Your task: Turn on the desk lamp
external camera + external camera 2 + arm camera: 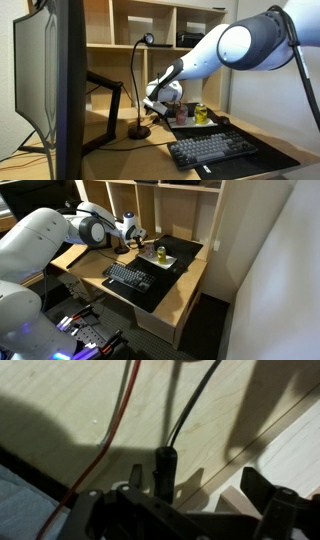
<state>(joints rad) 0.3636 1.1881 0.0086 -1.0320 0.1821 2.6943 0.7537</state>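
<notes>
Exterior views are evenly bright but coarse. The wrist view is dim and blurred, broad shadows lying on the desk [70, 400] beside the black cable [190, 405].

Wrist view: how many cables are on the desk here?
2: a red cable curving down the left, and a black cable ending in a thicker piece between the fingers of the gripper. Others may be hidden.

White, rounded robot arm [240, 45]
Glossy white shells with grey joint seams; a black cable [305, 80] trails behind the arm; the pincer [153, 103] has dark fingers [135, 478].
</notes>
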